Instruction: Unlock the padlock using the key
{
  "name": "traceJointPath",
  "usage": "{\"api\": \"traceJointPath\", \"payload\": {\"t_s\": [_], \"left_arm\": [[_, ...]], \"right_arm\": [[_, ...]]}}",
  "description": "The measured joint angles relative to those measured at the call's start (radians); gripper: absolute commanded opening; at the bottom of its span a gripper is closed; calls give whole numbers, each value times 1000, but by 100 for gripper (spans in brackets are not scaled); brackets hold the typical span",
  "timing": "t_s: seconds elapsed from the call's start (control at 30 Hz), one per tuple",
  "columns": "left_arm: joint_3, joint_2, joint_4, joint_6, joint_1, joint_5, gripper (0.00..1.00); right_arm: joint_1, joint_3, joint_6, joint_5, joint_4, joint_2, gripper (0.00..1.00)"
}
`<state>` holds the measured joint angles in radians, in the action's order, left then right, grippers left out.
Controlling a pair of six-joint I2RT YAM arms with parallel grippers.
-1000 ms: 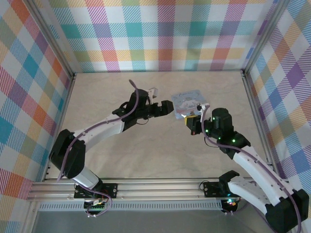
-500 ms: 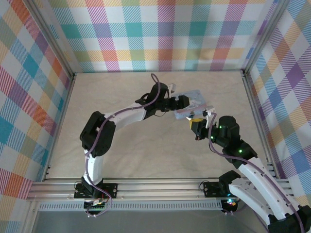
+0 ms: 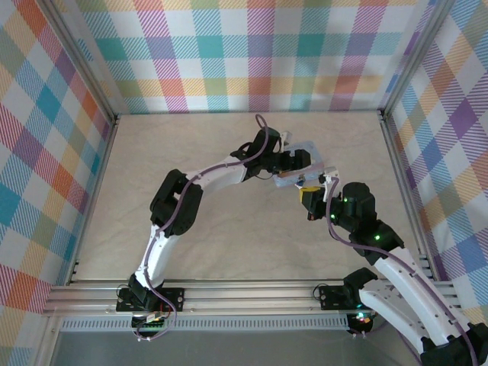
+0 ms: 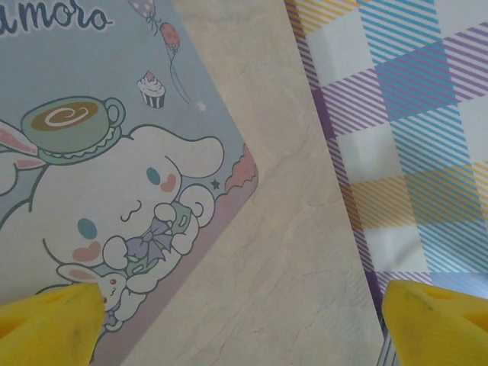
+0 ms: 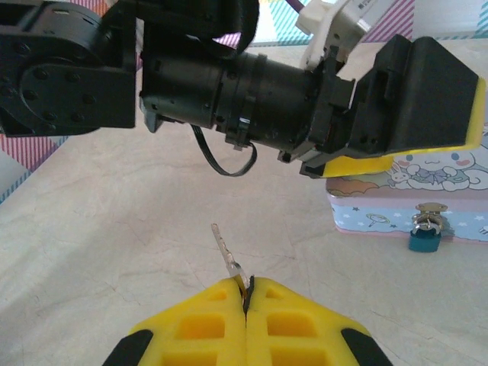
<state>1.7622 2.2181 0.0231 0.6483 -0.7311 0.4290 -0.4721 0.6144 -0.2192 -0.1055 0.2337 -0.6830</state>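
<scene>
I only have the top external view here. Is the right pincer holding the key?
Observer: Yes. In the right wrist view the right pincer is shut on the key, blade pointing up and away.
Operator: Where is the padlock?
Observer: The padlock hangs at the clasp on the tin, on its front wall, apart from the key.
Operator: And the other arm?
Observer: The left pincer is open, fingertips wide apart over the tin's lid corner.

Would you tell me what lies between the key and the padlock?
Only bare tabletop separates the key from the padlock, as the right wrist view shows.
</scene>
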Motion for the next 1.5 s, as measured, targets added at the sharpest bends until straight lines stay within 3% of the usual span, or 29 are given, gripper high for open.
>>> {"api": "traceJointPath", "payload": {"t_s": [0.6,0.97,1.27,1.5], "left_arm": [[-128,-101,61,-105,-2,-40,95],[-400,-318,105,-171,20,-100,96],[-630,-513,115,-198,141,-110,97],[-652,-545,155,-220,237,-106,97]], "right_arm": [[0,18,0,74,65,-42,0],[3,50,3,156,116,-55,0],[8,50,3,162,127,-77,0],[8,50,-1,142,124,-98,0]]}}
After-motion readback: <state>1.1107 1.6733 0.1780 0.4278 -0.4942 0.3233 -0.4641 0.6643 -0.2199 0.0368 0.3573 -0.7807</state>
